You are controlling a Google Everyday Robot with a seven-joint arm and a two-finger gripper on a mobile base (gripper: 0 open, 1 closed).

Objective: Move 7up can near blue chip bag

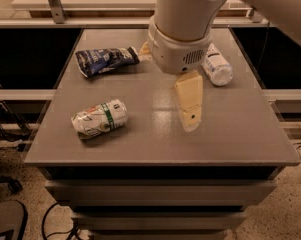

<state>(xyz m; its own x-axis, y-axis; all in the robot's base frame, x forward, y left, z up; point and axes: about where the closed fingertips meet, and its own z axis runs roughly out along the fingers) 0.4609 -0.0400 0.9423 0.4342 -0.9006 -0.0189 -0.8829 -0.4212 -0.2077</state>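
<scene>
One 7up can point(99, 119) lay lengthwise left-right, left of our gripper point(186, 95) above mid-bench point(240, 134), fingers point(190, 106) spread, empty.

Nothing legible on the 7up can point(99, 119), blue chip bag point(106, 60) or bottle point(217, 66).

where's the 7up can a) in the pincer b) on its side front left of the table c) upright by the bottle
b: the 7up can lies on its side at the table's front left, while the pincer hangs over mid-table, away from it.
</scene>
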